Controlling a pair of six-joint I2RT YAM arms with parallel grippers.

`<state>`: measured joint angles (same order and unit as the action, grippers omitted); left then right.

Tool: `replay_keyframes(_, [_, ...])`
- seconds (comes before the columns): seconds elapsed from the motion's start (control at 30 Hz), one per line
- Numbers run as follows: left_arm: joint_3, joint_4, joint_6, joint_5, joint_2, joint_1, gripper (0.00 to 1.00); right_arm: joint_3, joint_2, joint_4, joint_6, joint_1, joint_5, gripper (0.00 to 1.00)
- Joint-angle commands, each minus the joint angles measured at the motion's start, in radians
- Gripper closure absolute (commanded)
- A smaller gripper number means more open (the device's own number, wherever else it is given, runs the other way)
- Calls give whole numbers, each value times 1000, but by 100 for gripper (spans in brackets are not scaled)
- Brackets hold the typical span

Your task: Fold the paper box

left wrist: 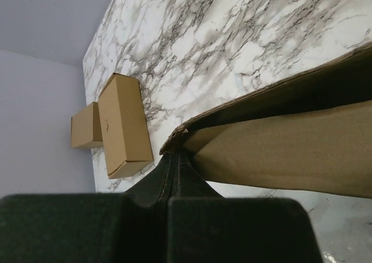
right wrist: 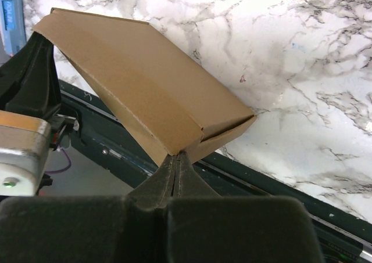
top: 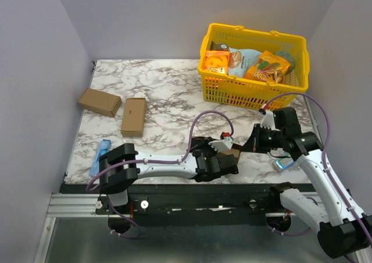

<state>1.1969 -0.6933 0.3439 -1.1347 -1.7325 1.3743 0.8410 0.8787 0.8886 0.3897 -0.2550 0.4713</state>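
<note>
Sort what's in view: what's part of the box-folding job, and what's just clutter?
In the job: paper box, left tool and right tool, each shut on an edge of it.
Lying about: two small cardboard boxes, yellow basket of snack packs, blue packet at far left.

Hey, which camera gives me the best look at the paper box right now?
Right wrist: the box shows nearly whole, with its top panel, long edges and pinched corner all clear. Left wrist shows only one open end, up close. The top view shows just a small brown sliver.
</note>
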Motion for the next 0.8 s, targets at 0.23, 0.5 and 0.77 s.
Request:
replay_keyframes(0.23, [-83, -5, 81, 337, -128, 48, 100, 12, -26, -63, 60, -13, 125, 99])
replay_keyframes(0.5, [-88, 2, 83, 337, -136, 49, 100, -2, -40, -66, 67, -13, 125, 99])
replay_keyframes(0.77, [-92, 9, 76, 351, -141, 49, 100, -20, -55, -73, 72, -12, 124, 99])
